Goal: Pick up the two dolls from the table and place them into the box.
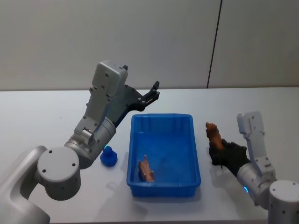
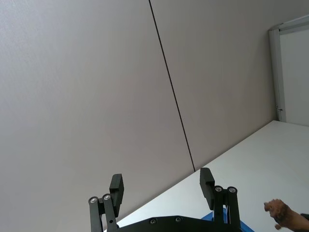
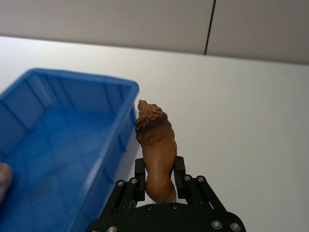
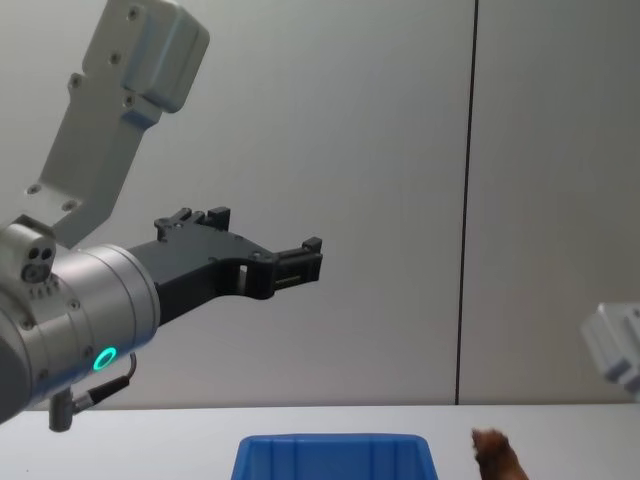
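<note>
On the right of the head view, we see the right gripper [image 1: 217, 146] clamped on the lion doll [image 1: 213, 132], just beside the blue box [image 1: 196, 154]; the tan doll [image 1: 146, 169] lies inside it. In the left wrist view, the left gripper [image 2: 161, 186] hangs spread and empty. In the right wrist view, we judge the lion doll, pinched at its lower end, could clip the box and slip free.
</note>
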